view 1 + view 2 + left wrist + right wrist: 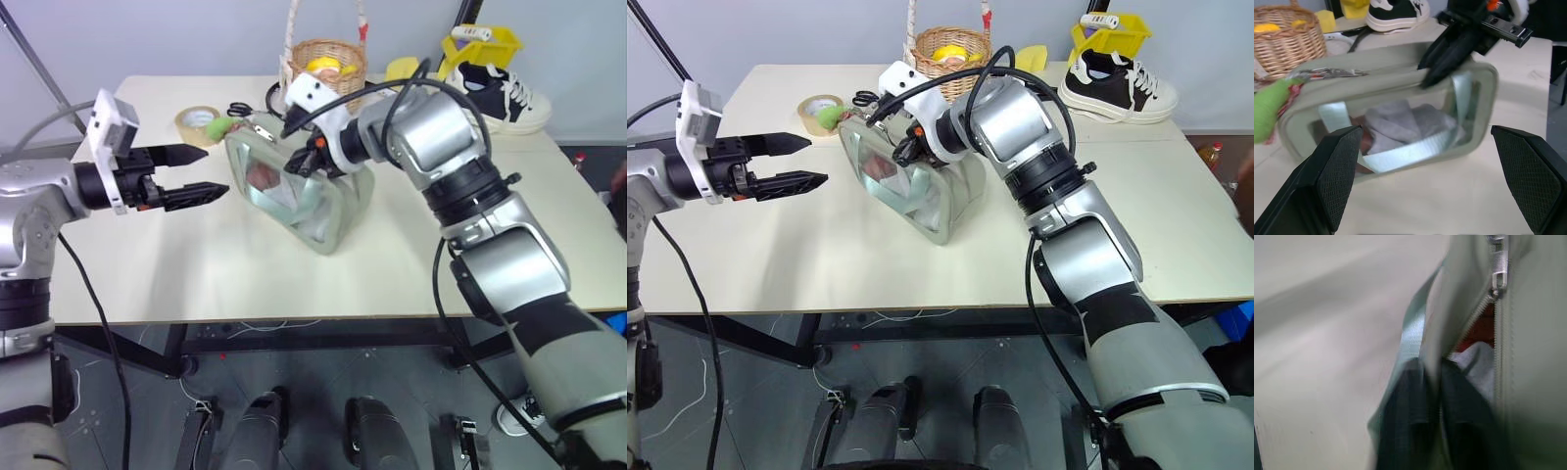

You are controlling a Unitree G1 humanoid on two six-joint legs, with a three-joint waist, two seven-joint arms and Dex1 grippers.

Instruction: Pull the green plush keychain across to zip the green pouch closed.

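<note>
The green pouch [325, 213] lies on the table with its clear window facing me, and grey and red contents show through it. The green plush keychain [219, 128] hangs off the pouch's far-left end, next to the tape roll; it also shows in the left wrist view [1268, 111]. My right gripper [296, 164] is shut on the pouch's top edge at the opposite end from the keychain. Its fingers [1410, 423] pinch fabric just beside the partly open zipper [1498, 274]. My left gripper [202, 171] hovers open to the left of the pouch, holding nothing.
A wicker basket [328, 61] holding yellow items stands behind the pouch. A tape roll [195, 119] and scissors [238, 108] lie at the back left. A black-and-white shoe [505, 96] and a yellow bin [487, 44] sit at the back right. Bare table [196, 264] lies in front.
</note>
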